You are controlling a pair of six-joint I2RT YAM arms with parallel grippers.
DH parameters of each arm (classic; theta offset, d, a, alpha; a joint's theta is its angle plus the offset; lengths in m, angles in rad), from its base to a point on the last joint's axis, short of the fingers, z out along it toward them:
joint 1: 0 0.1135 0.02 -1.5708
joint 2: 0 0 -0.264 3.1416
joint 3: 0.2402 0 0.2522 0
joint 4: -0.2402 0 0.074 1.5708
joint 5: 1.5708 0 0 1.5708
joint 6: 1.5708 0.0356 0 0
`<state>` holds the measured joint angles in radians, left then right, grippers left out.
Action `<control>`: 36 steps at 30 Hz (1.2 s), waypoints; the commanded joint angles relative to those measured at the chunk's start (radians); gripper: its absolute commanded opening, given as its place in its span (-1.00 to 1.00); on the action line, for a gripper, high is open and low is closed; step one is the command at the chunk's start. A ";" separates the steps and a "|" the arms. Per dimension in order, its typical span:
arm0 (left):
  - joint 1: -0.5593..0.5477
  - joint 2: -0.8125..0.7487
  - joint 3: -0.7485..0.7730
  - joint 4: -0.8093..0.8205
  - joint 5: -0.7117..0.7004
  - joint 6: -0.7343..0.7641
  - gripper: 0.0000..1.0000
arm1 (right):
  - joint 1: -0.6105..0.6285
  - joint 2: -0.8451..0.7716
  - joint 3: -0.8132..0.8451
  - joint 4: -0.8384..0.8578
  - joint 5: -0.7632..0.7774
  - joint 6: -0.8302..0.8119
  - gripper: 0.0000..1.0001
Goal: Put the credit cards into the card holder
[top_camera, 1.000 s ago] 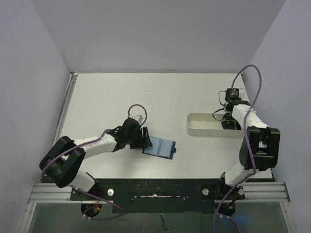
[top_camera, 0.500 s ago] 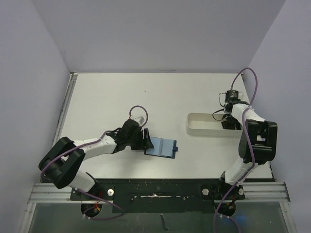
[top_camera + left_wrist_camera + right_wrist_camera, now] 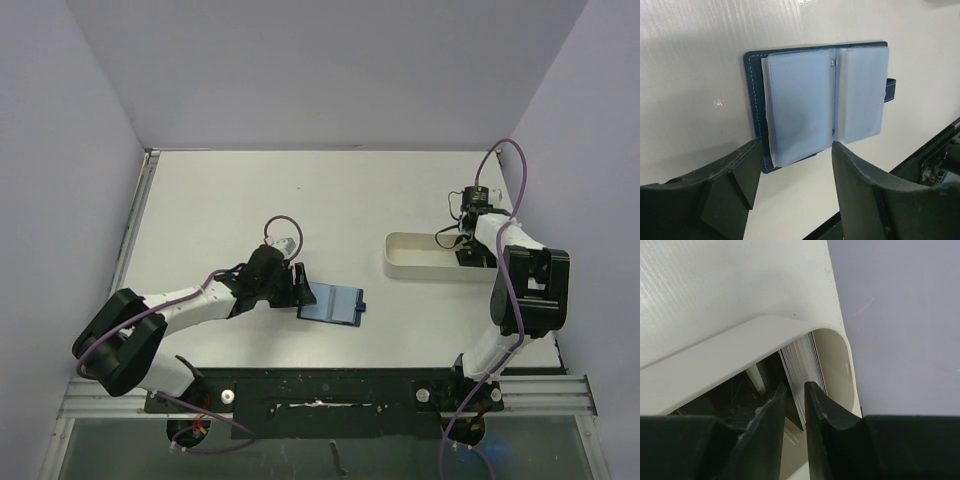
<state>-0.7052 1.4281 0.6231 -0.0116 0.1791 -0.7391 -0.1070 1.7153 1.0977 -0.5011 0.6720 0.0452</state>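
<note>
Seen from above: a white table (image 3: 220,200) between pale lilac walls, with two white and black arms mounted at its near edge. Left arm (image 3: 190,300) stretched low toward mid-table; right arm (image 3: 525,290) folded upward and reaching down at the far right. Around the tips of the right jaws, a long white oblong tray (image 3: 415,262), entered at its rounded end. Directly ahead of the left jaws, the card holder (image 3: 800,110), lying open and flat on the table, with its navy cover underneath and pale blue clear sleeves facing up. On its side edge, ahead of the right-hand jaw, a small navy strap tab (image 3: 891,89). Left jaws spread wide, set to either side of the holder's nearest edge, gripping nothing; cannot tell whether either one touches the cover. Just ahead of the right jaws, in the tray's rounded end, the credit cards (image 3: 802,362): a stack standing on edge, with thin pale edges running down into the slim gap between those jaws. Right jaws nearly together; cannot tell whether pinching a card.
</note>
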 commanded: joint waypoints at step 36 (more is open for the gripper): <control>-0.010 0.004 -0.024 0.094 0.068 -0.091 0.04 | 0.389 -0.451 0.068 -0.219 -0.117 0.208 -1.00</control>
<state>-0.7063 1.4368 0.6090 -0.0029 0.2035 -0.7830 0.2169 1.3579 1.1629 -0.7078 0.5972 0.1867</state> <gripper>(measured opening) 0.533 0.022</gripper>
